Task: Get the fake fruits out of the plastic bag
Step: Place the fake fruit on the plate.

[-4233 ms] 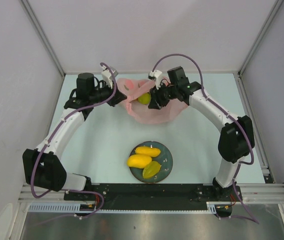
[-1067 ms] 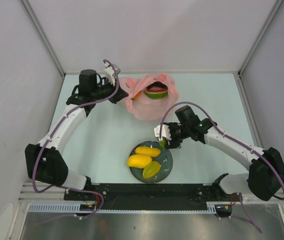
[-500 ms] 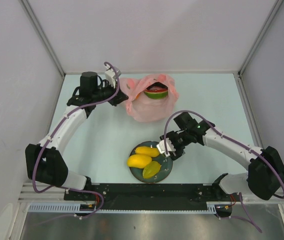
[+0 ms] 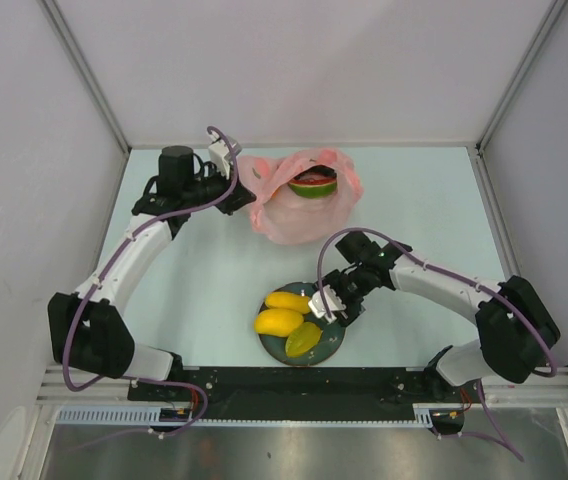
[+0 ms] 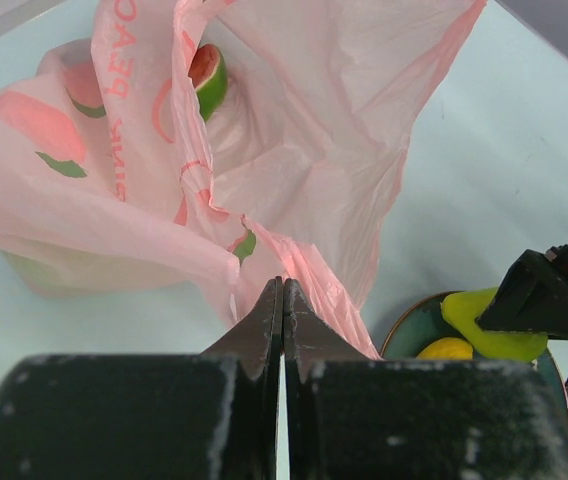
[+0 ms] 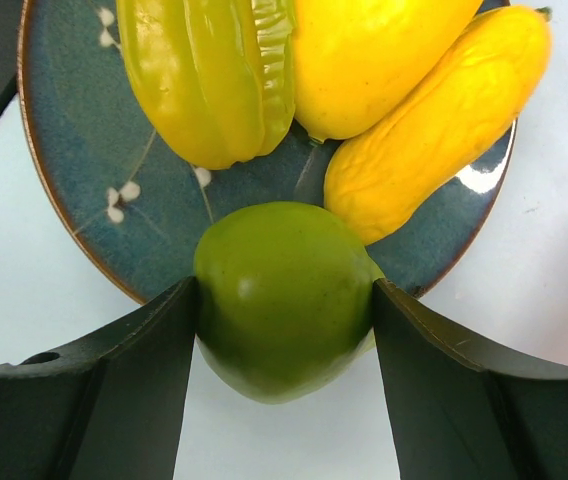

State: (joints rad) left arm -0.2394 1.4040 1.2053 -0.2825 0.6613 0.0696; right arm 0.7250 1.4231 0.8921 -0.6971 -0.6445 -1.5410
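Right now the left gripper [image 5: 282, 300] is pinched fully together on a fold of the plastic bag [image 4: 302, 212], at the bag's left side. The bag sits near the far edge of the table [image 4: 204, 270], about midway along it. Judging by the pose, that pinch is there to anchor the thin film and hold the mouth up, so that the other arm can reach in without dragging the whole bag along.

The right gripper [image 4: 332, 306] holds a round green fruit [image 6: 282, 295] between its fingers, which stand fairly wide around it. It hangs over the right rim of the dark blue plate [image 6: 74, 190], which lies near the table's near edge, about midway along. The plate already carries 3 pieces, 1 ridged yellow-green fruit [image 6: 214, 80] and 2 yellow mangoes [image 6: 384, 50]. The green one is probably aimed at the bare patch of glaze beside them.

Only the right wrist view shows the grip clearly, since from above the green fruit is hidden under the gripper. The top view gives the layout, with bag and plate well apart. It also shows a watermelon slice [image 4: 312, 185] inside the open mouth, so the task is not finished. The left wrist view confirms that film is caught between the jaws, and that the slice lies deep behind pink folds
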